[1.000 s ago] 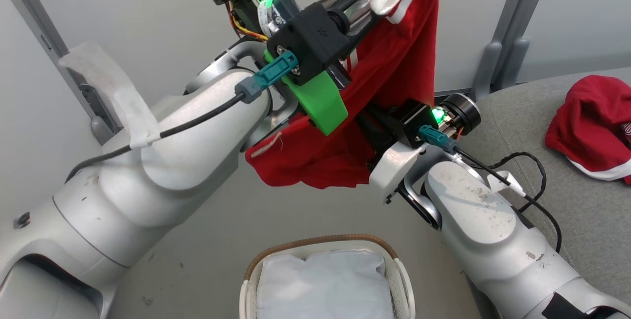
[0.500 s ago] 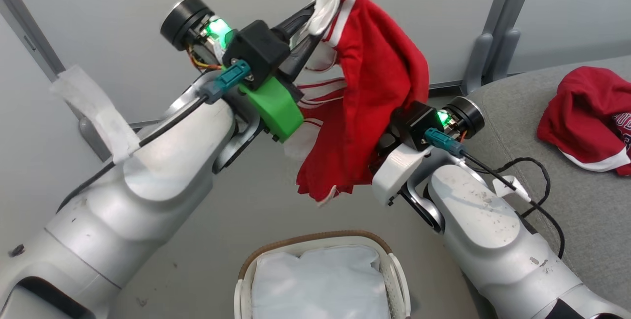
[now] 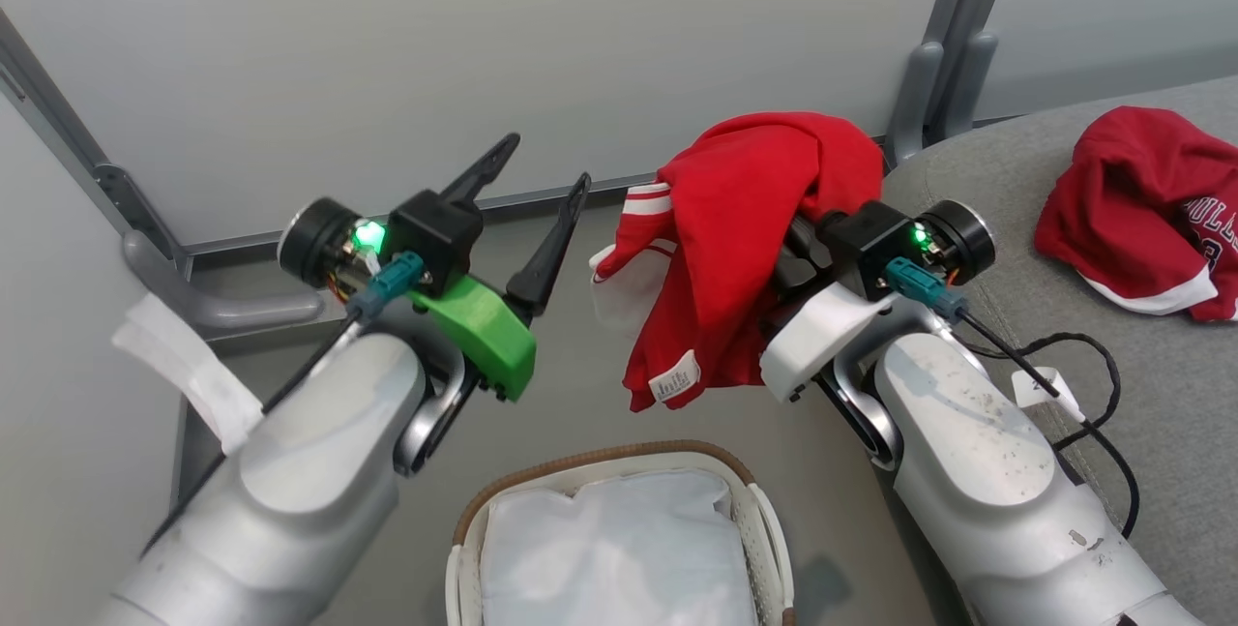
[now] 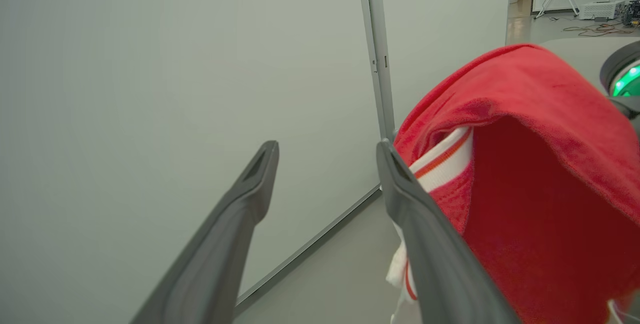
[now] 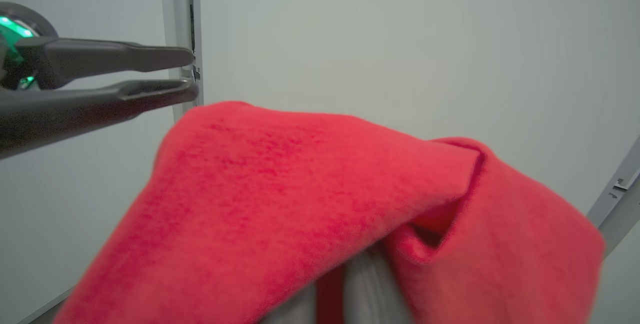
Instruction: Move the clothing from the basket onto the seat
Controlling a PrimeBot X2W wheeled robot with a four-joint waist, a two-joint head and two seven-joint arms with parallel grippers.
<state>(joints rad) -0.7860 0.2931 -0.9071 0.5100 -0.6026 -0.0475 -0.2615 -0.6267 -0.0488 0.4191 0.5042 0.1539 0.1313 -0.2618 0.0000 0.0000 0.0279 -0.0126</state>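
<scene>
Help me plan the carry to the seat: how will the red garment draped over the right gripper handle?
Probably floppy: the red garment sags in folds over the right gripper, label end dangling. Likely light, hanging there with the left gripper open and not holding it. It might slide off; any grip beneath the cloth is hidden.

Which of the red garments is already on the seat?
The crumpled lettered garment at far right, lying on the seat; the other garment hangs off the right gripper.
</scene>
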